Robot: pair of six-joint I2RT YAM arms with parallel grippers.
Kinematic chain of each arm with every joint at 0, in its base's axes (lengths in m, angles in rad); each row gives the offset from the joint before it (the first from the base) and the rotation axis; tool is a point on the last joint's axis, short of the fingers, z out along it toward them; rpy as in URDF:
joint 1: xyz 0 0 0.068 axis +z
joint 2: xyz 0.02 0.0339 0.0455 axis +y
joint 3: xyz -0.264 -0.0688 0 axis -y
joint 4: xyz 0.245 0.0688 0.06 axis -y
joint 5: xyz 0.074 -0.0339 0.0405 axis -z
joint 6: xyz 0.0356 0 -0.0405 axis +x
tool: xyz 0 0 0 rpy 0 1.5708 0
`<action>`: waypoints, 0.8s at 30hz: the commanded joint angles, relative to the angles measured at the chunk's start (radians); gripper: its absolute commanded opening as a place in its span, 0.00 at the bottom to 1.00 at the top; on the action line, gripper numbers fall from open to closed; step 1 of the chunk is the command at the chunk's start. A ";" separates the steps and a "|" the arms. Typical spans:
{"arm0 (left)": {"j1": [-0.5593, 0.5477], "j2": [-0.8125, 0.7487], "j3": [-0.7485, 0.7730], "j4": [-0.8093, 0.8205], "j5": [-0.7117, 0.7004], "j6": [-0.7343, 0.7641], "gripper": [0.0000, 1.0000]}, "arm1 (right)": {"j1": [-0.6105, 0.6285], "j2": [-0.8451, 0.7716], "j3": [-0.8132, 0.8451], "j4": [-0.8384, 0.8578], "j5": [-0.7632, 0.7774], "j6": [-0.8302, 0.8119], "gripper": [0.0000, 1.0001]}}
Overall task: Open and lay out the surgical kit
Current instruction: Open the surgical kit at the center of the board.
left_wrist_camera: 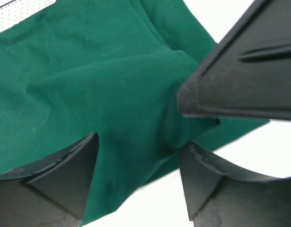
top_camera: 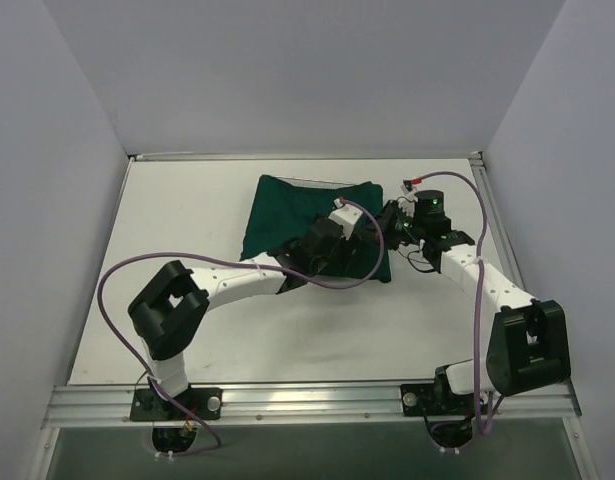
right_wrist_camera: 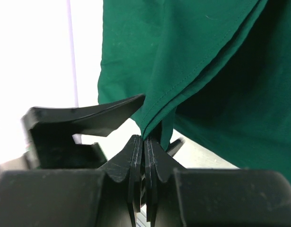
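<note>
The surgical kit is wrapped in a dark green cloth point(top_camera: 305, 215) lying mid-table. No instruments show. A pale dotted strip point(left_wrist_camera: 20, 14) at the cloth's far edge may be the mesh tray. My right gripper point(right_wrist_camera: 146, 138) is shut on the cloth's hemmed edge point(right_wrist_camera: 183, 90) and holds a corner up off the table; it sits at the cloth's right side point(top_camera: 385, 224). My left gripper point(left_wrist_camera: 139, 142) is open, its fingers point(left_wrist_camera: 74, 175) straddling a fold of the cloth near its front right corner point(top_camera: 329, 245), close to the right gripper's finger point(left_wrist_camera: 249, 71).
White table point(top_camera: 187, 300) with a metal rail along the near edge point(top_camera: 492, 215) and walls on three sides. Purple cables loop from both arms over the table point(top_camera: 117, 290). The two grippers are very close together.
</note>
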 commanded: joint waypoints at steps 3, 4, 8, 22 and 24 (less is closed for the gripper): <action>0.003 0.046 0.085 0.076 -0.065 0.025 0.59 | -0.010 -0.048 0.009 0.058 -0.045 0.043 0.00; 0.015 0.049 0.094 0.050 -0.063 0.010 0.21 | -0.013 -0.043 0.014 0.058 -0.047 0.042 0.00; 0.107 -0.003 0.087 -0.017 -0.023 -0.095 0.02 | -0.059 -0.035 0.089 -0.069 0.025 -0.073 0.59; 0.980 -0.532 -0.097 -0.489 0.173 -0.472 0.30 | 0.011 0.093 0.330 -0.310 0.197 -0.377 0.73; 1.064 -0.587 -0.137 -0.507 0.204 -0.481 0.51 | 0.096 0.124 0.339 -0.270 0.188 -0.360 0.73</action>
